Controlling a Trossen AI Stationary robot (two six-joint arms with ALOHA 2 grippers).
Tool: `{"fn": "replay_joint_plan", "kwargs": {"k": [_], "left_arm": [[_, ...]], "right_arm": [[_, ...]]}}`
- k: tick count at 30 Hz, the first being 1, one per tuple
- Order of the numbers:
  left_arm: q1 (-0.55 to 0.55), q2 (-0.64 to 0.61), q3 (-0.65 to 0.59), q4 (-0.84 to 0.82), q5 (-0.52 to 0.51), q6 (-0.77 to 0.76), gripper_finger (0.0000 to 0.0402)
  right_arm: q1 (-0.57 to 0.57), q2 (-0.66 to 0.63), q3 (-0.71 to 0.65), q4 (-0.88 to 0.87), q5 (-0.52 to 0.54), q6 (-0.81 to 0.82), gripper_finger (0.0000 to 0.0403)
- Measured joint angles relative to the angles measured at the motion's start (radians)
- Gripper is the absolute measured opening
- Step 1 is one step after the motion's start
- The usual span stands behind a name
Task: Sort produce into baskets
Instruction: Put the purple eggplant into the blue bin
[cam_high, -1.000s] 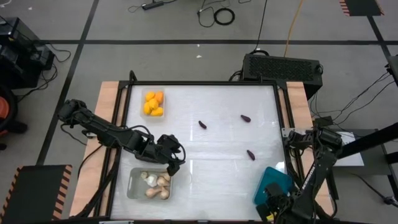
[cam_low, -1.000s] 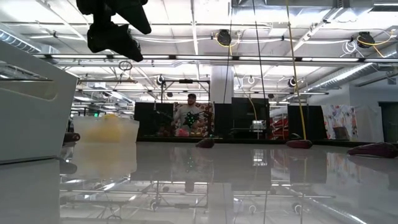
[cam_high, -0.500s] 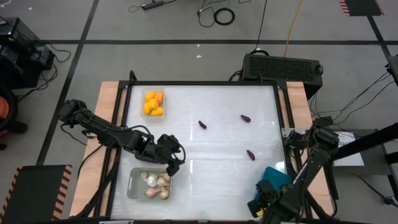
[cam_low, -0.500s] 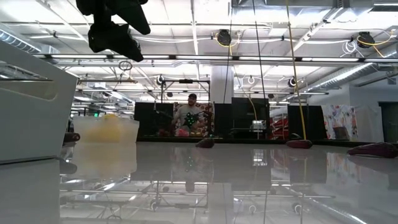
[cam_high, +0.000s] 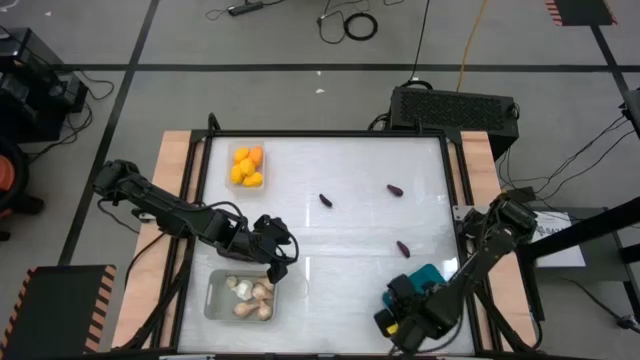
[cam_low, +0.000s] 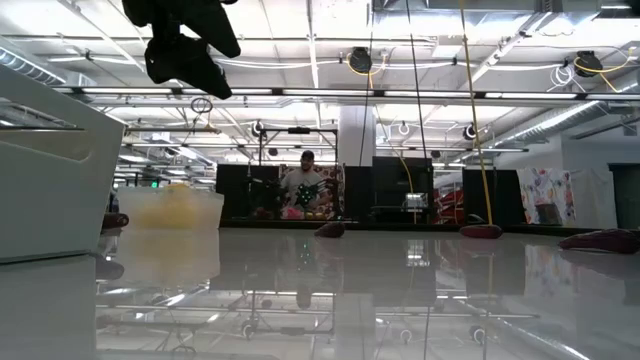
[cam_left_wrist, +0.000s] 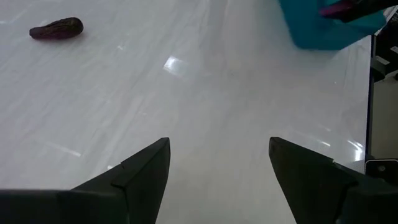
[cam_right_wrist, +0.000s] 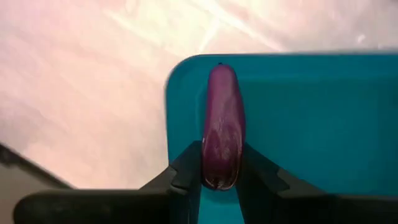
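Observation:
My right gripper (cam_high: 400, 312) (cam_right_wrist: 220, 163) is near the table's front right, shut on a long purple eggplant (cam_right_wrist: 221, 118) over the teal tray (cam_right_wrist: 311, 118) (cam_high: 428, 277). My left gripper (cam_high: 281, 256) (cam_left_wrist: 217, 162) is open and empty above the bare table, just past the translucent tray (cam_high: 240, 296) of pale bulbs. A clear tray (cam_high: 246, 167) at the far left holds orange fruits. Three tiny eggplants lie on the table, one in the middle (cam_high: 326, 199), one farther right (cam_high: 395, 189) and one nearer (cam_high: 403, 248). My right gripper pinches the long eggplant's near end (cam_right_wrist: 219, 177) between its two fingers, one on each side. The eggplant sticks out ahead of the fingers, along them, over the teal tray's corner. Whether its far end (cam_right_wrist: 220, 70) touches the tray I cannot tell.
The white tabletop (cam_high: 350, 160) has a dark frame and wooden side strips. A black box (cam_high: 452, 105) stands behind the far right corner. In the low view the translucent tray's wall (cam_low: 50, 180) stands close at the left. A person (cam_low: 303, 185) shows far behind the table.
My right gripper has gone toward the table's left edge, along the front, with the long eggplant still in its fingers.

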Motion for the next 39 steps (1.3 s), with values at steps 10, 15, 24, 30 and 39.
{"fn": "replay_joint_plan", "kwargs": {"k": [10,15,24,30,39], "left_arm": [[0.000,0.000,0.000,-0.006,0.000,0.026,0.0279],[0.000,0.000,0.000,-0.013,0.000,0.026,0.0279],[0.000,0.000,0.000,-0.099,-0.001,0.019,0.0279],[0.001,0.000,0.000,-0.103,-0.001,0.025,0.0279],[0.008,0.000,0.000,-0.096,-0.016,0.043,0.0279]], "right_arm": [[-0.154,0.000,0.000,-0.025,0.077,-0.284,0.0075],[-0.198,0.000,0.000,-0.044,0.041,-0.370,0.0075],[-0.191,-0.003,0.000,-0.046,-0.089,-0.413,0.0075],[-0.155,-0.003,0.000,-0.044,-0.121,-0.394,0.0075],[-0.094,-0.003,0.000,-0.030,-0.223,-0.380,0.0075]]}}
